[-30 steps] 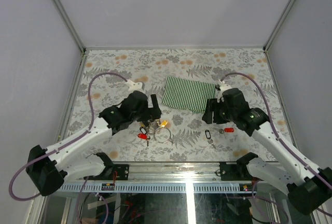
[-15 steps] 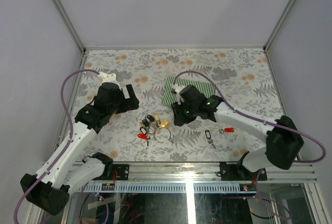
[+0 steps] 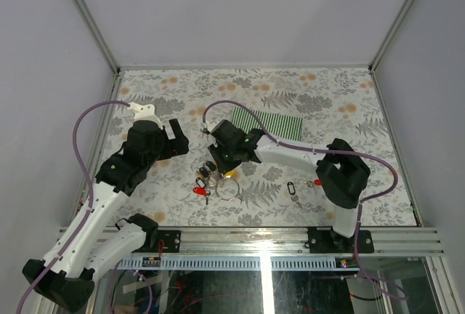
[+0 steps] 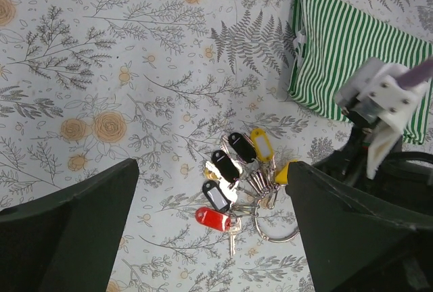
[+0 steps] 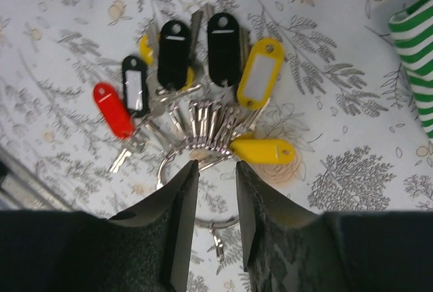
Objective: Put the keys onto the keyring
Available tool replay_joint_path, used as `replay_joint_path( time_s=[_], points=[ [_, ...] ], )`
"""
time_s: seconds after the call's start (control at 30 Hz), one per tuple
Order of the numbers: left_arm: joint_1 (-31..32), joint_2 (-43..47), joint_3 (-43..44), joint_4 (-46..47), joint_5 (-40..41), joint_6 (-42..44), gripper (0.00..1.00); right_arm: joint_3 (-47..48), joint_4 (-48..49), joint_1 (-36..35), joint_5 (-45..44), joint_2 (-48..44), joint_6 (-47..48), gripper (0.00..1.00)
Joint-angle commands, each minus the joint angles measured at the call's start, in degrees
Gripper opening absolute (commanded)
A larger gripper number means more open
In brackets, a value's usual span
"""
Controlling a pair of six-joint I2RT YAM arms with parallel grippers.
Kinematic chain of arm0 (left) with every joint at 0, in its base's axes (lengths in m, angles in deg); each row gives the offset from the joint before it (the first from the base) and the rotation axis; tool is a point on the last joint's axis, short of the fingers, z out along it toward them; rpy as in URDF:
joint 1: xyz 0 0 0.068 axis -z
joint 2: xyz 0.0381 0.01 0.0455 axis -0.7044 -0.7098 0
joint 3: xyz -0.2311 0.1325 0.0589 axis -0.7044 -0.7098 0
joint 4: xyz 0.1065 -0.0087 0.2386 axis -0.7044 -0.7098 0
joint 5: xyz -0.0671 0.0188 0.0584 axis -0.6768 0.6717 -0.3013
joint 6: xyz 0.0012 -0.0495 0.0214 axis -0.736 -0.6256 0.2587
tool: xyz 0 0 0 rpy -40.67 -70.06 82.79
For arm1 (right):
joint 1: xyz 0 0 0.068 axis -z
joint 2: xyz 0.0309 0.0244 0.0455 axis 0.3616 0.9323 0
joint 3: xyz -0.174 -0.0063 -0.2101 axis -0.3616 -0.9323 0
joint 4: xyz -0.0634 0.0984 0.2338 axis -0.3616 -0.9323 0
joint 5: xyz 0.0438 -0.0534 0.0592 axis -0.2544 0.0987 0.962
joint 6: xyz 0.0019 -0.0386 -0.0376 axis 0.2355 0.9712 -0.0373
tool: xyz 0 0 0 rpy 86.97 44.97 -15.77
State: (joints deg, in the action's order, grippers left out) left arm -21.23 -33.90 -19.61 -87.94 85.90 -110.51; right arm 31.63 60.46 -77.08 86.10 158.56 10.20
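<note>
The keyring (image 3: 228, 198) is a silver wire ring lying front-centre, with a bunch of red-, black- and yellow-tagged keys (image 3: 205, 178) fanned to its left. It also shows in the left wrist view (image 4: 273, 238) and in the right wrist view (image 5: 160, 174). Two loose keys lie to its right: the black-tagged key (image 3: 292, 190) and the red-tagged key (image 3: 318, 182), which sits beside the right arm's elbow. My right gripper (image 3: 217, 166) (image 5: 216, 165) hangs just over the ring, jaws a narrow gap apart and holding nothing. My left gripper (image 3: 177, 139) (image 4: 211, 165) is wide open, raised left of the bunch.
A green-and-white striped cloth (image 3: 270, 123) lies behind the keys, partly under the right arm; it also shows in the left wrist view (image 4: 352, 55) and the right wrist view (image 5: 416, 55). The floral table (image 3: 349, 103) has walls on three sides.
My right arm has swung left from beside the loose keys to over the keyring. My left arm has drawn back from the bunch, up and to the left.
</note>
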Motion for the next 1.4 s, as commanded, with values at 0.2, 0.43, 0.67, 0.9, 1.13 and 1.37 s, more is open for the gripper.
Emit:
replay_joint_path(
  time_s=[0.2, 0.43, 0.67, 0.9, 1.13, 1.37],
  points=[
    [-0.35, -0.09, -0.93, 2.15, 0.46, 1.27, 0.95, 7.21, -0.94, -0.31, -3.17, 8.1, -0.43, 0.43],
    [-0.37, -0.46, -0.99, 2.32, 0.0, 1.3, 0.94, 8.55, -2.31, -0.29, -5.31, 11.23, -0.53, 0.39],
    [-0.39, -0.96, -0.96, 2.41, -0.21, 1.33, 0.94, 7.71, -2.26, -0.29, -8.95, 12.24, -1.65, 0.28],
    [-0.39, -1.38, -1.06, 2.41, -0.27, 1.38, 0.94, 4.31, -2.0, -0.29, -15.75, 9.72, -3.3, 0.13],
    [-0.36, -2.44, -1.09, 2.4, -0.74, 1.49, 0.94, 0.24, -4.18, -0.2, -22.06, 6.8, -4.29, 0.16],
    [-0.34, -2.79, -1.11, 2.52, -1.09, 1.65, 0.94, -4.33, -3.69, 0.19, -23.28, 1.47, -4.91, 0.33]
  ],
)
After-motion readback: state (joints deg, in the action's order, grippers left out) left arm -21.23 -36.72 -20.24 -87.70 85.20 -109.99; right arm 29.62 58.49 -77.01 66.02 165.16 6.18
